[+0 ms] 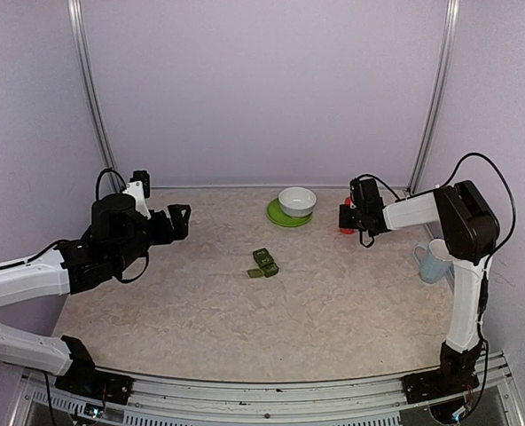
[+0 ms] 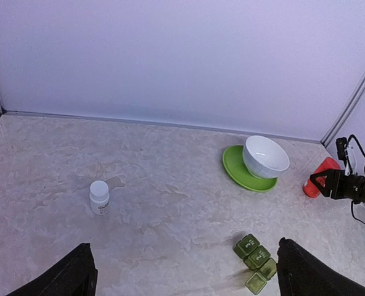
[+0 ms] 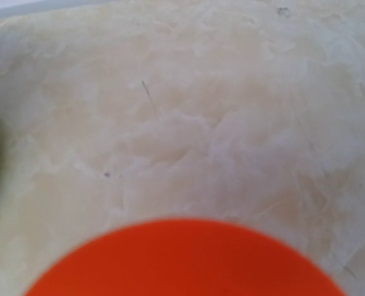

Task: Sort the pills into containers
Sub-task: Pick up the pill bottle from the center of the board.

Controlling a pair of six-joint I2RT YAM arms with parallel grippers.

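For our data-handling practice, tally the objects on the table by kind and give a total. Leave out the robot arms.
Bottles: 2 (red bottle, white bottle)
Bowl: 1
Plate: 1
Mug: 1
Pill containers strip: 1
Total: 6

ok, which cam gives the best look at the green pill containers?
Left wrist: the containers sit close and sharp near the bottom edge, separate compartments visible. Top external shows them only as a small green strip. Right wrist misses them: just table and a blurred orange-red object.
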